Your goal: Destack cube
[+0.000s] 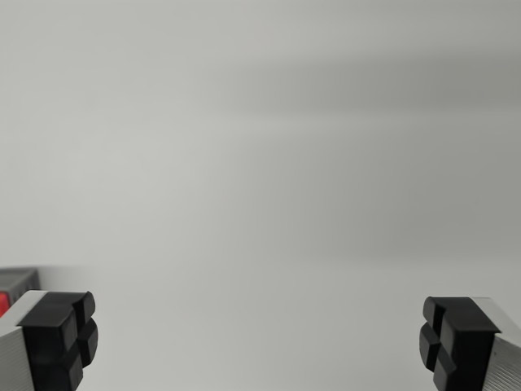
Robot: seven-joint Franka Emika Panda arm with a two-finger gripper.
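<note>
My gripper is open, with its two black fingertip pads at the bottom corners of the wrist view and nothing between them. Below is only a plain pale grey surface. No cube shows in full. At the wrist view's left edge, just above the left finger, a small blurred piece of something grey with a red patch peeks in; I cannot tell what it is.
A faint darker band of shadow crosses the upper right of the pale surface.
</note>
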